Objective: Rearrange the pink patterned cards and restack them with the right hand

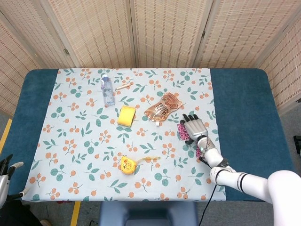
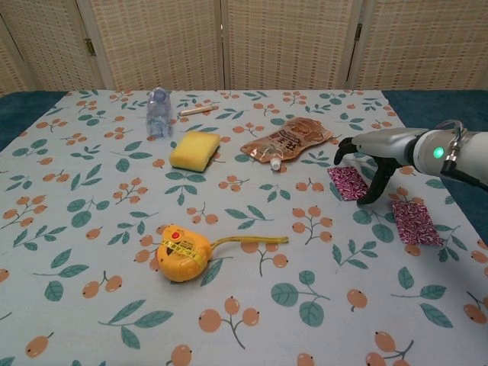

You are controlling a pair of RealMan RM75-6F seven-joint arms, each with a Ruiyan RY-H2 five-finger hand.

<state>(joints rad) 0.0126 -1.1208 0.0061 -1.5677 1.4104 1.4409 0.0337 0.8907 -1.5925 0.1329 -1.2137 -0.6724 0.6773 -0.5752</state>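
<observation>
Two pink patterned cards lie on the floral tablecloth (image 2: 91,229), not stacked. The far card (image 2: 349,183) is flat just right of the brown snack pouch (image 2: 287,139); the near card (image 2: 413,222) is flat further right and closer to the robot, apart from the first. In the head view the far card (image 1: 181,132) is partly covered by the hand, and the near card (image 1: 201,151) is largely hidden under the forearm.

The right hand (image 2: 368,158) hovers over the far card, palm down, fingers spread and arched, holding nothing. One finger (image 2: 377,186) points down toward the cloth at the card's right edge; I can't tell if it actually touches. The head view shows the same right hand (image 1: 194,127) sitting over the card with fingers fanned toward the pouch (image 1: 162,107).

The left hand (image 1: 6,170) is at the bottom left corner of the head view, off the table edge, fingers apart and empty as far as I can see.

Other items on the cloth: yellow sponge (image 2: 194,149) left of the pouch, clear water bottle (image 2: 158,111) lying at the far left, small wooden stick (image 2: 198,110) just beside it, and yellow tape measure (image 2: 181,252) near the centre front with its tape (image 2: 252,242) pulled out to the right. The blue table cover (image 1: 244,113) shows on both sides of the cloth.
</observation>
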